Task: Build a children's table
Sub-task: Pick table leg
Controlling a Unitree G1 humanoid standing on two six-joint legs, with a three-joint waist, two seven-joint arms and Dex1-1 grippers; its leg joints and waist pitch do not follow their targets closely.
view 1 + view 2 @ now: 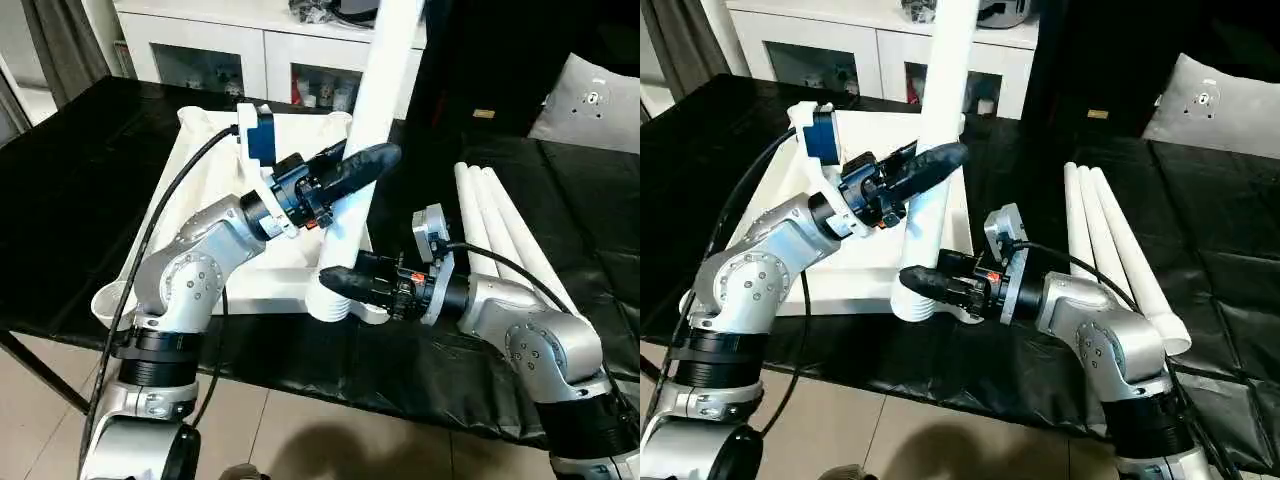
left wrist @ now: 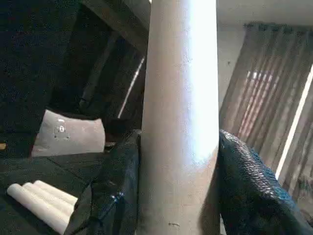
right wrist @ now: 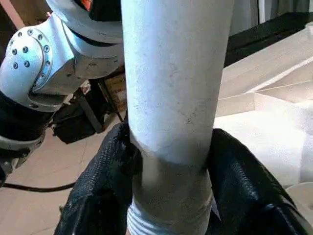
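A white plastic table top [image 1: 215, 215] is seen lying upside down on a table draped in black cloth [image 1: 60, 190], its smooth raised rim flaring outward and a rounded corner socket showing at the near left corner. By the near right corner socket a long white round leg [image 1: 375, 110] is held upright, smooth and matte, wide at the base and narrowing toward the top; a band of fine ribs or thread is seen at its foot in the right wrist view.

The left gripper [image 1: 352, 170] is closed about halfway around the middle of the leg, its black, finely textured fingers [image 2: 249, 186] pressed against both sides of the shaft. The right gripper [image 1: 335, 283] is likewise held about half open around the leg's thick base, just above the ribbed band, with a finger [image 3: 98, 191] seen against each side. The leg is thus held at two levels, the left gripper above and the right gripper below, next to the socket.

Three further white tapered legs [image 1: 505, 235] are laid side by side, touching, on the black cloth to the right of the right forearm, well apart from both grippers. A white cabinet with glass doors [image 1: 250, 50] is seen behind the table, and a grey cushion [image 1: 590, 100] beyond its far right.
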